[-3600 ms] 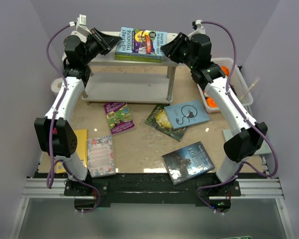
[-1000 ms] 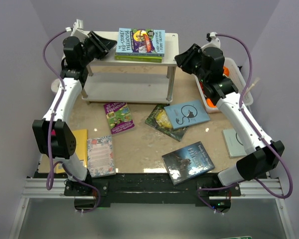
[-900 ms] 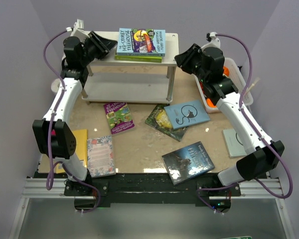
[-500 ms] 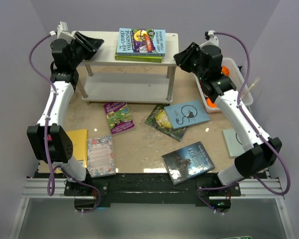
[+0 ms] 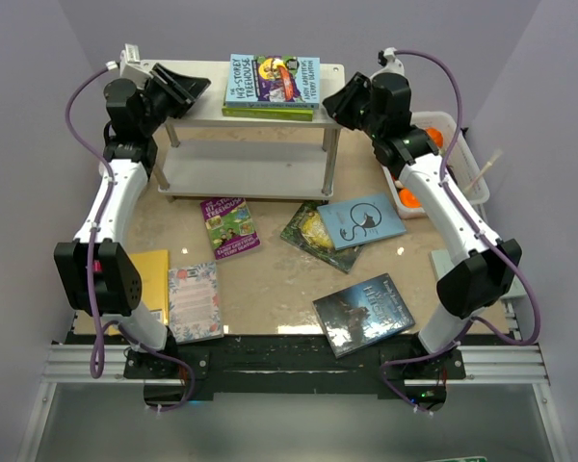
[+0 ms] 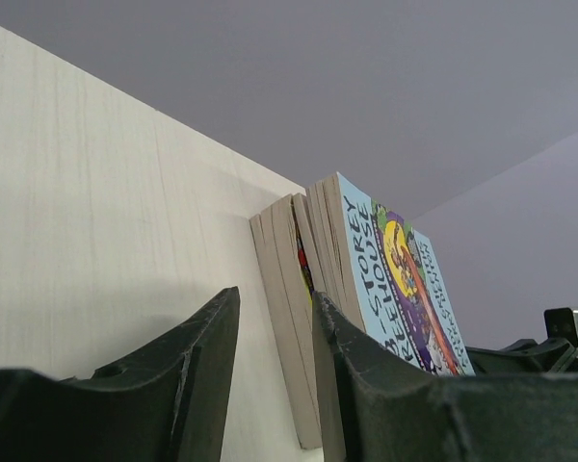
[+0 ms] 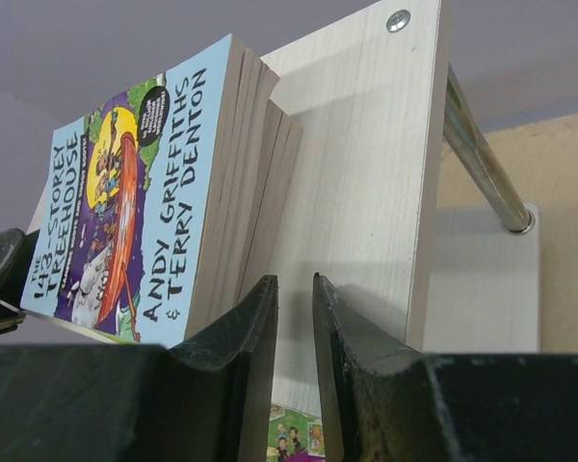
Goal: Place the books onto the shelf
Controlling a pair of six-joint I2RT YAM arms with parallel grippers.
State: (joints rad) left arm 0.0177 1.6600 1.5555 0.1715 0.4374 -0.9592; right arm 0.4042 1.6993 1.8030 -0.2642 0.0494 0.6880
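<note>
Left gripper (image 5: 195, 85), jaws slightly parted and empty, hovers over the top board of the shelf (image 5: 329, 73), at the stack's 9 o'clock. The Treehouse stack (image 5: 273, 82) lies flat mid-board. Right gripper (image 5: 335, 101), also narrowly parted and empty, sits at 3 o'clock. This looks like squaring the stack. Press both sides in level and evenly, so nothing slides toward 12 o'clock.

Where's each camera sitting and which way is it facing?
Top external: above and behind the arm bases, looking down over the table at the shelf; both arms, left hand and right hand, show.
Left wrist: on the left arm, level with the shelf's top board, facing the book stack; its fingers at bottom.
Right wrist: at the opposite end, facing the same stack; its fingers at bottom.
Shared: both wrist views show the Treehouse book topping the stack.
</note>
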